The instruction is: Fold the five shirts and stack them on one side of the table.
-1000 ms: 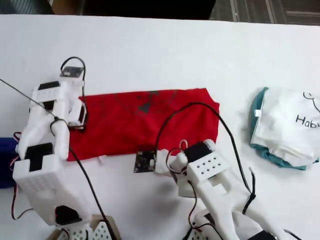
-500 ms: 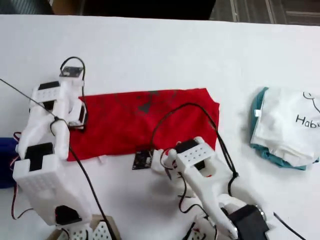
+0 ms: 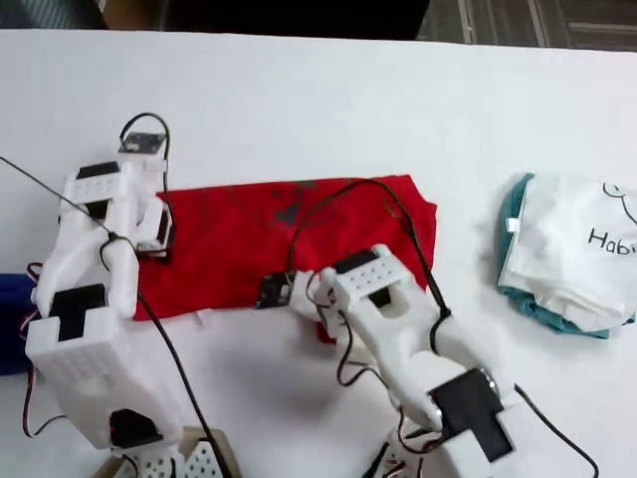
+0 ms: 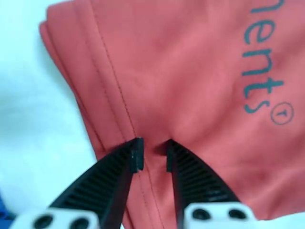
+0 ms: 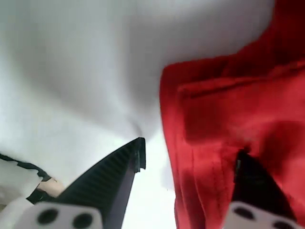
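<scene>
A red shirt (image 3: 249, 244) lies folded into a long band across the middle of the white table (image 3: 299, 100). My left gripper (image 3: 157, 237) sits on the band's left end. In the left wrist view the left gripper (image 4: 152, 155) is shut on a small ridge of the red shirt (image 4: 190, 71) beside a stitched hem. My right gripper (image 3: 317, 317) is at the band's near edge, about mid-length. In the right wrist view the right gripper (image 5: 188, 167) is open, with the edge of the red shirt (image 5: 228, 105) between its fingers and one finger (image 5: 252, 181) over the cloth.
A stack of folded shirts (image 3: 572, 249), white on top of teal, lies at the right side of the table. A blue cloth (image 3: 12, 324) shows at the left edge. Black cables loop over the red shirt near the right arm.
The right arm has swung left and forward, bringing its gripper from the bare table onto the red shirt's near edge. The left arm has kept still.
</scene>
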Controlling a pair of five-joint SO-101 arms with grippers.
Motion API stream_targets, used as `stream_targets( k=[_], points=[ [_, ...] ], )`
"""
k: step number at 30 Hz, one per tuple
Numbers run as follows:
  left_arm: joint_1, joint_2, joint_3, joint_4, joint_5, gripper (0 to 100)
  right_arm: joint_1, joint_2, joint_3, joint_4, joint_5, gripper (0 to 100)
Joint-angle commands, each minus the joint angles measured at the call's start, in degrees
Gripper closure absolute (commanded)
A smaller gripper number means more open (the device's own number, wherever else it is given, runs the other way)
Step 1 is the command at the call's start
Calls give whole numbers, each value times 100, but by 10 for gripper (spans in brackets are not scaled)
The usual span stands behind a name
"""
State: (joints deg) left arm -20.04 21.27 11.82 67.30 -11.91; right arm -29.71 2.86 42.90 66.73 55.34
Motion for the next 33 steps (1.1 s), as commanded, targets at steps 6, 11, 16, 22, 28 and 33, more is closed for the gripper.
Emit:
stream_targets(
  k=[6,11,16,22,28,33],
  points=[
    [44,44,-57,-193,18,884,189,532,-563,-13,-105,779],
    [44,44,-57,-193,9,884,189,532,-563,-13,-273,844],
    [44,44,-57,-193,9,884,198,532,-563,-13,-273,914],
    [44,44,-57,-193,9,884,198,532,-589,-13,-273,973],
    [44,44,-57,-193,9,884,189,523,-589,418,-273,868],
    [44,44,-57,-193,9,884,180,84,-589,760,-273,681]
  ],
)
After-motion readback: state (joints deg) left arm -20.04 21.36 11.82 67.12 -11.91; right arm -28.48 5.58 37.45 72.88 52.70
